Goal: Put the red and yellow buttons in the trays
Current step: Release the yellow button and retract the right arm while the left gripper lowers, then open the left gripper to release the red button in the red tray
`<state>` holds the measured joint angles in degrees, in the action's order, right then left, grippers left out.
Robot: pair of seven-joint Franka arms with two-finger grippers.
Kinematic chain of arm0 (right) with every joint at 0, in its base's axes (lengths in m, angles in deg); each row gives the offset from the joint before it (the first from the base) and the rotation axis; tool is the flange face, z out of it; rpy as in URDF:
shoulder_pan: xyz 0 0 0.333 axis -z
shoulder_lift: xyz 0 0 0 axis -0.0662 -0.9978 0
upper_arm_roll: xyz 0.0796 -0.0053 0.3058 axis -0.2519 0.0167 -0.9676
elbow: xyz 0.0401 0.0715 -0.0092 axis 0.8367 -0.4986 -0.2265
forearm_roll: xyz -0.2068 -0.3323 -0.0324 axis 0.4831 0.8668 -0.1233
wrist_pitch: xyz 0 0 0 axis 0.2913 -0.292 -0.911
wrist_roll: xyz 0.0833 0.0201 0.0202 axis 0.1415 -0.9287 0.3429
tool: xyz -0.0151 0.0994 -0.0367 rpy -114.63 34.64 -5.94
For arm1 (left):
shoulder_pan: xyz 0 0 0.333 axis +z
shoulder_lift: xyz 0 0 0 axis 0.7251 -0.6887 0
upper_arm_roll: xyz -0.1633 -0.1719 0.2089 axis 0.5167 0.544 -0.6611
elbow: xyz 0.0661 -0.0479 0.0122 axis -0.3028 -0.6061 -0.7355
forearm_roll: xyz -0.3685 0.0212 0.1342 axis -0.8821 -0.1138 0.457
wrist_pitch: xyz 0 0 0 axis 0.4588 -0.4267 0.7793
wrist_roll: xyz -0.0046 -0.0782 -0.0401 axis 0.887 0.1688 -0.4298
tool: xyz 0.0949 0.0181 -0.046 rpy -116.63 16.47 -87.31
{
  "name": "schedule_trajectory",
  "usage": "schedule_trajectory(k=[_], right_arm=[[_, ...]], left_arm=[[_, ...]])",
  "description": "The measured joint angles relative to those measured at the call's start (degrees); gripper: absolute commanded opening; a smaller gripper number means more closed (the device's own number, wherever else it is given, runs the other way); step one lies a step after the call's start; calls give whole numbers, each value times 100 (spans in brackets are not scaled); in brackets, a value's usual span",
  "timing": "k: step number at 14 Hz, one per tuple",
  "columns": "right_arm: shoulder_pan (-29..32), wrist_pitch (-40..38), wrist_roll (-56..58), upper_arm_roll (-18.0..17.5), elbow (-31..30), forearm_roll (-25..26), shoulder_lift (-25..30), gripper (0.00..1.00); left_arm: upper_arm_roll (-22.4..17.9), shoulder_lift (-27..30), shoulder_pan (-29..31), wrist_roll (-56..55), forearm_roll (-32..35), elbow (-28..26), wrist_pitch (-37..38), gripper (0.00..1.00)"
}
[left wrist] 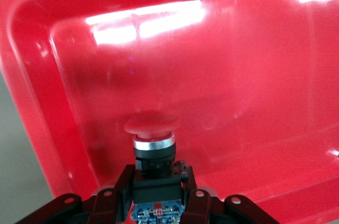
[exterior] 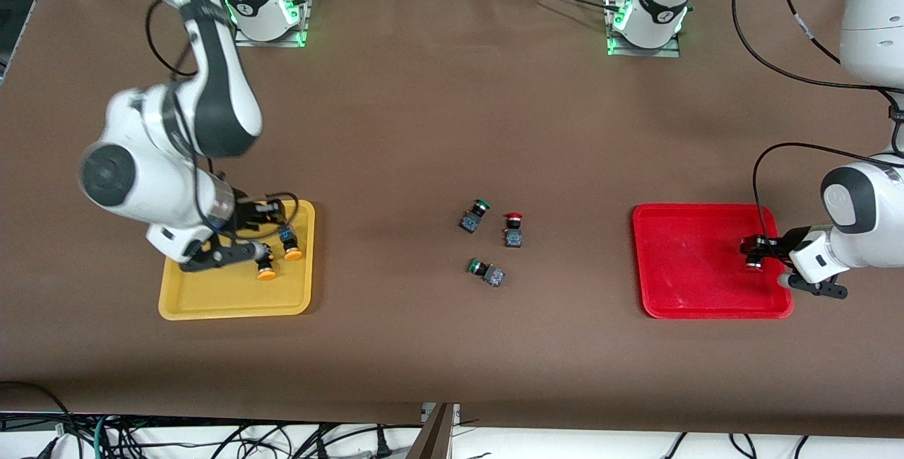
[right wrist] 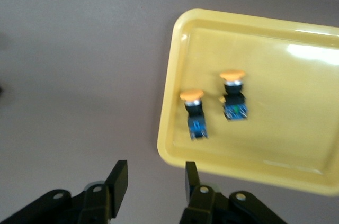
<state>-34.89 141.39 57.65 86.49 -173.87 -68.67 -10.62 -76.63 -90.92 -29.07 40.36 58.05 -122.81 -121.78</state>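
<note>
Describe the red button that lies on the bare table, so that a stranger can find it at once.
Look at the brown table midway between the yellow tray and the red tray; three small switches lie there in a loose cluster. The red button is the one nearest the red tray. Its cap is red, while its two neighbours have green caps.

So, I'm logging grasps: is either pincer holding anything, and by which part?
The left pincer grips a red-capped push-button switch by its dark block body, over the red plastic tray. The right pincer, open, holds nothing.
</note>
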Motion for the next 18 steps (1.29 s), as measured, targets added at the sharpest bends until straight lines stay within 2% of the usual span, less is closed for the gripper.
schedule_trajectory(k=[1,5,9,10,11,13,15,17,18], right_arm=[[6,-165,-11,9,-16,169,270,99],[10,-362,-13,22,-443,628,1309,100],[53,-349,-14,-36,-1043,1119,2004,100],[225,-335,-14,-224,-1141,1192,2095,100],[576,-314,-16,-611,-1220,1292,2165,100],[1441,-264,-45,-1529,-1329,1441,2253,100],[2227,-204,-58,-2295,-1476,1483,2345,100],[2849,-158,-58,-2867,-1592,1498,2406,100],[3027,-152,-58,-3027,-1605,1503,2424,100]], left_arm=[[5,3,0,-17,0,-50,-6,34],[7,7,6,-61,0,-122,-26,35],[6,7,26,-104,0,-205,-79,40],[6,7,28,-145,0,-222,-114,42],[7,7,27,-219,0,-232,-123,44],[7,7,27,-304,0,-245,-127,56],[7,7,26,-318,0,-254,-129,75],[7,7,22,-322,0,-256,-129,92],[10,7,18,-322,0,-255,-129,93]])
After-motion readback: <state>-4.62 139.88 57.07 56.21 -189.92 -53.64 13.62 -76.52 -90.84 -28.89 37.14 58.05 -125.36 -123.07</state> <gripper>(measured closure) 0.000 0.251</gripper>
